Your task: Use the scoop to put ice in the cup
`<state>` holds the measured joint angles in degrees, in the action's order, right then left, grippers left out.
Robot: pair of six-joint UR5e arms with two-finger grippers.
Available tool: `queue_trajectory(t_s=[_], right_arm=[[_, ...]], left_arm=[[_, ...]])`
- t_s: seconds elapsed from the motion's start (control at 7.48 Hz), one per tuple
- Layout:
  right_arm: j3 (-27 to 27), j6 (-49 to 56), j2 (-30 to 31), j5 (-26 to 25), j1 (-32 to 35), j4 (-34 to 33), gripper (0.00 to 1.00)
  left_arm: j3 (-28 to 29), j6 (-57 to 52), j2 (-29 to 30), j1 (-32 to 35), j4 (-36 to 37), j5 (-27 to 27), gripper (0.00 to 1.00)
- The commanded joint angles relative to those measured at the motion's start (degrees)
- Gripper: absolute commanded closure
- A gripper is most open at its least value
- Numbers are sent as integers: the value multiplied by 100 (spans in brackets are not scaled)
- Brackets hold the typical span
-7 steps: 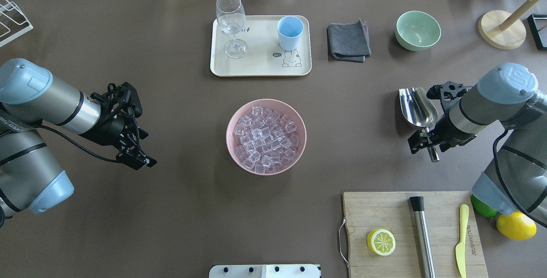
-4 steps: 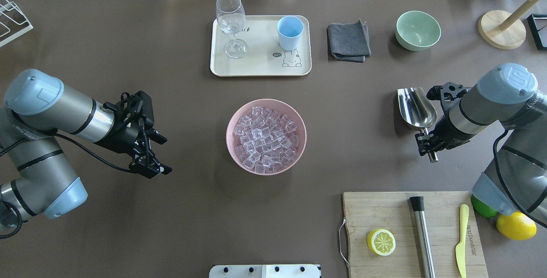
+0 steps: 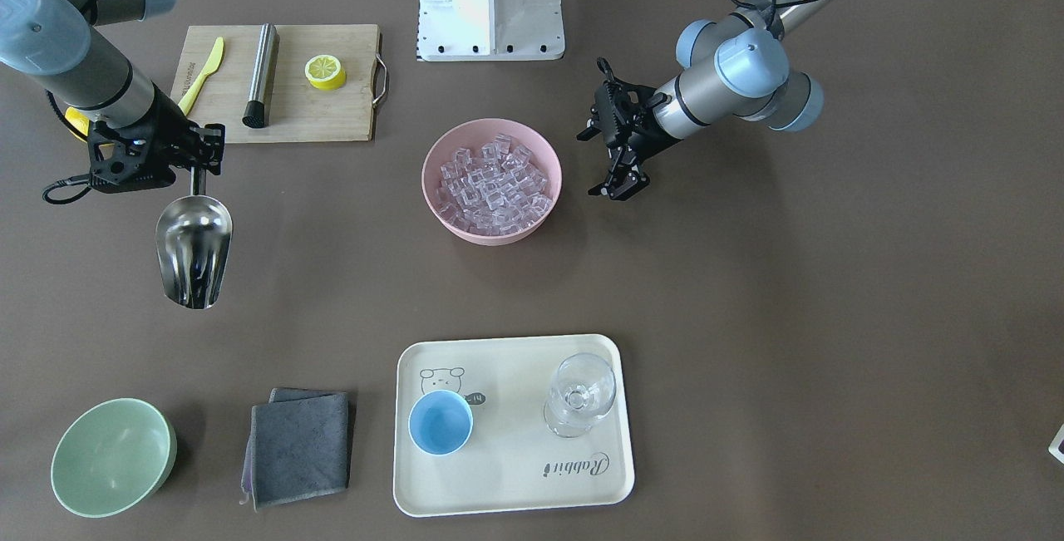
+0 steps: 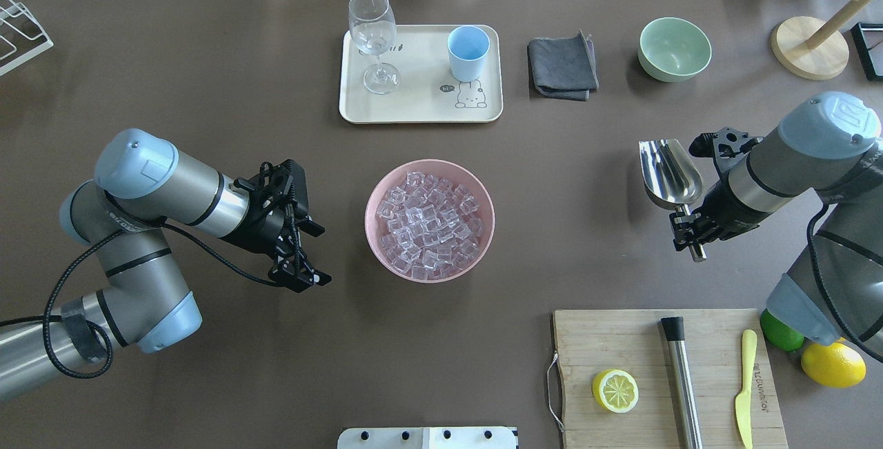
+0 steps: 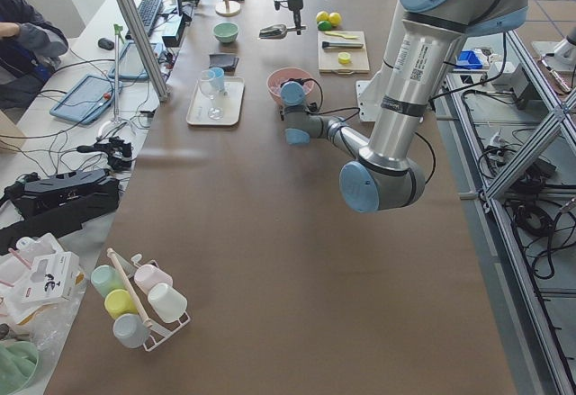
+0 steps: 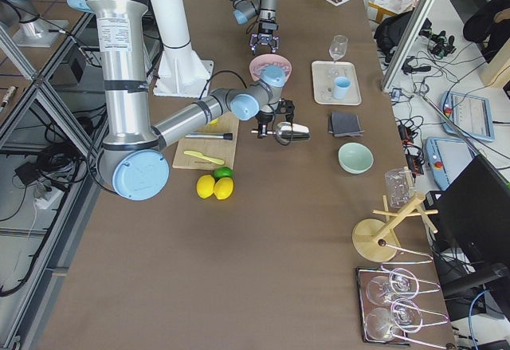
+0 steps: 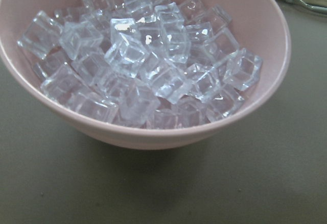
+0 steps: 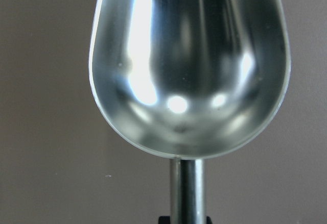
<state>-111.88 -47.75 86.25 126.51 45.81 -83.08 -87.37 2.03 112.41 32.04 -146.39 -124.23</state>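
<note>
Left gripper (image 4: 321, 254) had slid in close to the ice (image 4: 428, 225), while the scoop (image 4: 669, 173) had been lifted a little.
Its two fingers were spread wide with nothing between them, and the pink bowl (image 4: 369, 218) full of ice sat just in front of them. The right gripper (image 4: 690, 228) was pinching the scoop's thin handle, and the shiny trough stuck out ahead of it with nothing inside. The bowl was well off to that gripper's side. The cup (image 4: 468, 52) stood farther away still, on a tray (image 4: 414, 110), and it was empty. So picking up the scoop looked done. Scooping the ice, carrying it over and tipping it into the cup were all still left. The tray had "Rabbit" written on it, and a tiny "hi~" beside a bunny drawing. The cutting board had letters too, but they were too small to read.
</note>
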Motion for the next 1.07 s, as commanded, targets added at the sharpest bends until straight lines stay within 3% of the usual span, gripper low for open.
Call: queue_trajectory(t_s=[0.0, 0.13, 0.4, 0.8, 0.94], right_arm=[[-744, 1069, -3, -231, 164, -575, 100], [-965, 1979, -168, -493, 165, -977, 100], [-1055, 2829, -643, -645, 165, -1674, 100], [-1037, 4866, -697, -645, 174, -1983, 100], [-1159, 5124, -828, -662, 174, -2410, 100]], left_arm=[[359, -894, 219, -162, -624, 792, 2], [535, -1097, 281, -189, -897, 803, 1], [1211, -1108, 500, -189, -1679, 804, 2], [1389, -1012, 589, -58, -1656, 690, 1], [1389, -820, 658, 4, -1569, 576, 2]])
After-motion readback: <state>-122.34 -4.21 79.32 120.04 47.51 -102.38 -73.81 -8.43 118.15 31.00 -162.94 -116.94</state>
